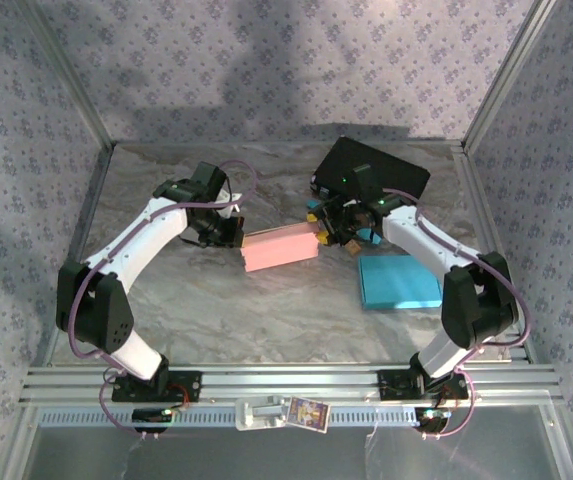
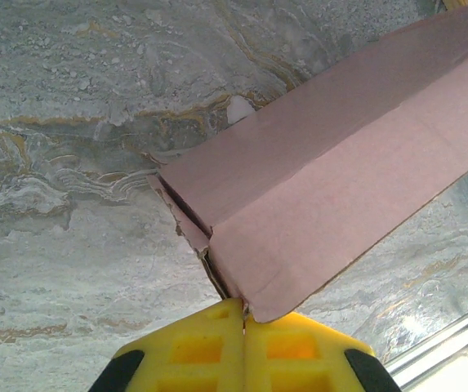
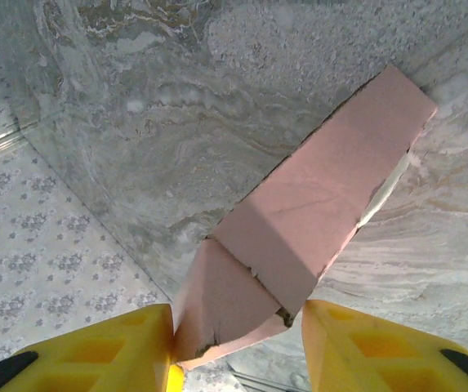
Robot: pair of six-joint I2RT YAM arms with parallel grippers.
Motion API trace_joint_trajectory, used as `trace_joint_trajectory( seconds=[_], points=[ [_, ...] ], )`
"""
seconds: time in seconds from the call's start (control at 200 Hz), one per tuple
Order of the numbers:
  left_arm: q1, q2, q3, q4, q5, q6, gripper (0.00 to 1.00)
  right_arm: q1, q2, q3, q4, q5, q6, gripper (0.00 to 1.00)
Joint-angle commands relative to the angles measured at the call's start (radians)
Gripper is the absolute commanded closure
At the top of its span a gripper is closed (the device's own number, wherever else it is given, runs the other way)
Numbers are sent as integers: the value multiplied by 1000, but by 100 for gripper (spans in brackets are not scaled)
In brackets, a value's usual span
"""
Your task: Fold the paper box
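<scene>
Step in hand, as judged: closing an end of the pink paper box [image 1: 279, 246], which sits at the centre of the counter [image 1: 266, 330] between the two arms. At the 9 o'clock end, the left hand [image 1: 232, 232] has its fingers together, pinching the edge of a flap. The left wrist view confirms it: the yellow pads [image 2: 209, 343] meet with the corner of the card nipped between them at the left hand [image 2: 243, 314], and the box [image 2: 340, 171] runs away toward 2 o'clock with one crease along its length. At the 3 o'clock end, the right hand [image 1: 328, 238] stands astride the end flap. In the right wrist view its fingers are apart at the right hand [image 3: 238, 327]: one finger [image 3: 127, 343] touches the flap's edge and the other sits just beside the box [image 3: 315, 212], so no firm clamp is evident. A flat blue sheet [image 1: 398, 281] lies at 4 o'clock from the box, and a black case [image 1: 371, 172] at 1 o'clock. The next move calls for the right hand to press that loose, slightly ragged flap inward while the left hand opens; a skewed push could buckle the thin card. Orientation: the long axis runs from 9 to 3 o'clock in the overhead view, the right end turned slightly toward 2, broad face upward
</scene>
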Motion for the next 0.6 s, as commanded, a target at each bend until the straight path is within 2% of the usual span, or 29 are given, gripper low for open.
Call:
trace_joint_trajectory(
  seconds=[0.0, 0.05, 0.205, 0.39, 0.5, 0.595],
  points=[
    [-7, 9, 36, -34, -22, 3, 95, -6, 21, -7, -8, 3, -20, 61],
    [-6, -3, 35, -30, -21, -4, 93, -5, 25, -31, -7, 4, -22, 63],
    [7, -48, 36, -15, 12, -71, 75, -2, 37, -47, -13, 10, -26, 66],
    [76, -143, -40, 89, 91, -264, 57, -1, 40, -56, -33, 13, -38, 68],
    [116, -158, -104, 186, 157, -382, 55, -1, 40, -61, -37, 13, -41, 69],
    [121, -135, -119, 204, 172, -424, 55, -2, 43, -62, -38, 11, -41, 69]
  ],
)
